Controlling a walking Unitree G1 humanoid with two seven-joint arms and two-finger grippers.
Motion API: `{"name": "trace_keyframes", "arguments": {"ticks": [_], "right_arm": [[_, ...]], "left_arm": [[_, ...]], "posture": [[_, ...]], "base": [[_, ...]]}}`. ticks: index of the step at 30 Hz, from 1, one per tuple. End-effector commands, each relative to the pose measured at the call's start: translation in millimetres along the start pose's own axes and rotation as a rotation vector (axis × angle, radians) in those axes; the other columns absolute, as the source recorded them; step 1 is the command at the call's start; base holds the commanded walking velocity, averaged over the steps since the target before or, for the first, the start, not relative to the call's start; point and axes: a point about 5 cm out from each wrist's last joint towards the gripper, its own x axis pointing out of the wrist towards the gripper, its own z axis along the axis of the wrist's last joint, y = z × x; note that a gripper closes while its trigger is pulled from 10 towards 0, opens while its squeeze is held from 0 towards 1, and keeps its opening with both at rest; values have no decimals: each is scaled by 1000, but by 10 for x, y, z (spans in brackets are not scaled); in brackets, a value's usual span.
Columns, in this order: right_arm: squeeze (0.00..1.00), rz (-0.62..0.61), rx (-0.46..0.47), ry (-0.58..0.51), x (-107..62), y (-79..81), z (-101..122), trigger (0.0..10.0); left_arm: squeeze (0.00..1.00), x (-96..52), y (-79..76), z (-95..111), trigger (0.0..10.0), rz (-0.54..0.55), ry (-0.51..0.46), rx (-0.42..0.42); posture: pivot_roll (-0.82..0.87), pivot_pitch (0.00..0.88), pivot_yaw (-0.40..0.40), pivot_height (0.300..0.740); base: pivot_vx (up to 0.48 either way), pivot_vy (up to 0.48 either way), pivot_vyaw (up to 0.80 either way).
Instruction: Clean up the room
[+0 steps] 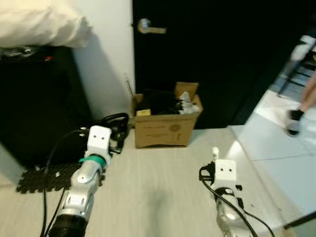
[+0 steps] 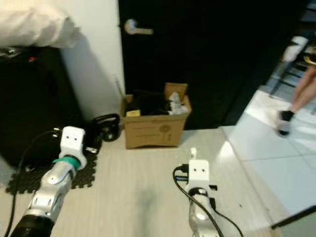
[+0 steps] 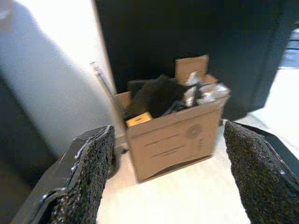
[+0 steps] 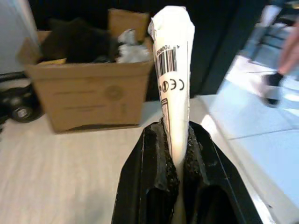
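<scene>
Nearest the camera, the 2 silver arms reach forward over the pale wood-grain floor (image 1: 163, 187). The right pincer (image 4: 174, 154) is clamped narrow on a white crumpled paper wrapper with a printed barcode (image 4: 174, 70), which stands upright between its 2 black fingers (image 4: 154, 154); in the head views the wrapper's white tip shows just past the right wrist, at the near right of the scene. The left pincer (image 3: 168, 154) stands wide, its 2 rough black pads (image 3: 88, 172) well apart with nothing between them, and it points toward the box. Farther off, in the middle of the scene, an open brown cardboard box (image 1: 165, 129) sits on the floor against a black door (image 1: 217, 59) with a silver lever handle (image 1: 149, 27); the box holds dark cloth and crumpled silvery-white scraps. Just left of the box a black kettlebell (image 1: 116, 124) rests by the white wall (image 1: 106, 74), and a black foam mat (image 1: 42, 180) lies at the near left, beside a tall black cabinet (image 1: 34, 103) with a cream pillow (image 1: 42, 24) on top. At the far right, on the white tiled floor (image 1: 276, 143), a person's lower leg and dark-socked foot (image 1: 295, 118) are in view.
</scene>
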Motion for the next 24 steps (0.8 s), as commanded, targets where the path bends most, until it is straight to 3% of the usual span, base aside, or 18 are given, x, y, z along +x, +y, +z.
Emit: {"name": "trace_keyframes", "arguments": {"ticks": [1,6,15,19,24], "right_arm": [[0,4,7,32,-26,27,-69,10000],[0,5,7,42,-24,23,-90,10000],[0,0,30,48,-26,0,-104,10000],[0,54,12,11,-38,67,-60,10000],[0,54,31,14,-37,69,-67,10000]], "left_arm": [[0,-19,28,-40,10000,20,11,-25],[0,-21,-21,-36,10000,6,9,-30],[0,-30,51,-59,10000,46,13,-45],[0,-31,57,-50,10000,51,5,-53],[0,-31,34,-44,10000,38,0,-118]], "posture": [[93,0,84,740],[94,0,85,740],[95,0,77,740],[99,0,69,740],[94,0,59,740]], "base": [[0,0,-800],[0,0,-800],[0,0,-800],[0,0,0],[0,0,0]]}}
